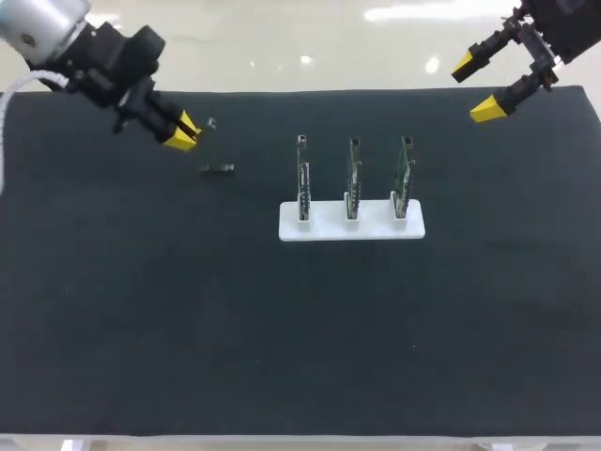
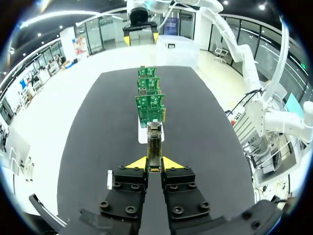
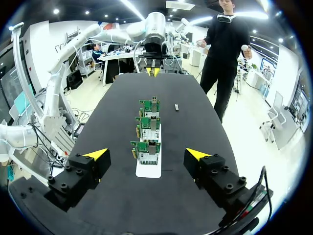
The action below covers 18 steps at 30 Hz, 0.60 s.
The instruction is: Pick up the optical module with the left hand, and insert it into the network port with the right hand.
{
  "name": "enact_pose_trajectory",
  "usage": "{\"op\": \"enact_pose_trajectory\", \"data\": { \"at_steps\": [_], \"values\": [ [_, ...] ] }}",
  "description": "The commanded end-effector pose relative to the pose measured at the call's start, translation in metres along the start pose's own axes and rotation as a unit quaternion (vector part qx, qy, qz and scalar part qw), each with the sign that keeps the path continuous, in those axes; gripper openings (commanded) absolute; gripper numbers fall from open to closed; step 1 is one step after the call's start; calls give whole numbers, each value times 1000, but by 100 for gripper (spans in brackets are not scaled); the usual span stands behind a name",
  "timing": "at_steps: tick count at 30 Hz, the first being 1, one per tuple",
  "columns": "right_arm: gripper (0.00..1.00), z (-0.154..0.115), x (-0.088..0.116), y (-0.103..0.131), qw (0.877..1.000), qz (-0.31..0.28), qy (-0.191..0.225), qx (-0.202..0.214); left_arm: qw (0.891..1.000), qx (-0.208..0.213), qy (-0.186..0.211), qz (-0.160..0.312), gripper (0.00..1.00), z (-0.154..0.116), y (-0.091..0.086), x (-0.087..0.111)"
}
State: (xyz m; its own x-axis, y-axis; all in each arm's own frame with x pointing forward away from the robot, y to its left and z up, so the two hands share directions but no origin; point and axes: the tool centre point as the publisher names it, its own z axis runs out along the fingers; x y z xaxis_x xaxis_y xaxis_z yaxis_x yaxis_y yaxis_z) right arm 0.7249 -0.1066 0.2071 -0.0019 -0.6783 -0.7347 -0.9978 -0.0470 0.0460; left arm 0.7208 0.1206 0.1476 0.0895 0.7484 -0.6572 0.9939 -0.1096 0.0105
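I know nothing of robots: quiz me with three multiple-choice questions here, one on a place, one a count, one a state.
1. The green boards stand in: A a white holder; B a black tray; C a drawer.
2. How many green boards? A two; B three; C five.
3. The right gripper is: A shut on a board; B open and empty; C hidden.
Answers: 1A, their lower edges sit in the white holder; 2B, three stand in a row; 3B, its yellow tips stand apart, nothing between.
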Motion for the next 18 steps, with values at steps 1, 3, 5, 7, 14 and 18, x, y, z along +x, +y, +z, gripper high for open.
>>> {"op": "enact_pose_trajectory", "data": {
  "at_steps": [1,3,5,7,14,18],
  "values": [
    [100,0,0,0,1000,0,0,0,1000,-12,-27,1,0,1,-6,3],
    [100,0,0,0,1000,0,0,0,1000,-12,-27,1,0,1,-6,3],
    [100,0,0,0,1000,0,0,0,1000,-12,-27,1,0,1,-6,3],
    [100,0,0,0,1000,0,0,0,1000,-12,-27,1,0,1,-6,3],
    [100,0,0,0,1000,0,0,0,1000,-12,-27,1,0,1,-6,3],
    [100,0,0,0,1000,0,0,0,998,-16,-62,0,0,7,-5,-8]
  ]
}}
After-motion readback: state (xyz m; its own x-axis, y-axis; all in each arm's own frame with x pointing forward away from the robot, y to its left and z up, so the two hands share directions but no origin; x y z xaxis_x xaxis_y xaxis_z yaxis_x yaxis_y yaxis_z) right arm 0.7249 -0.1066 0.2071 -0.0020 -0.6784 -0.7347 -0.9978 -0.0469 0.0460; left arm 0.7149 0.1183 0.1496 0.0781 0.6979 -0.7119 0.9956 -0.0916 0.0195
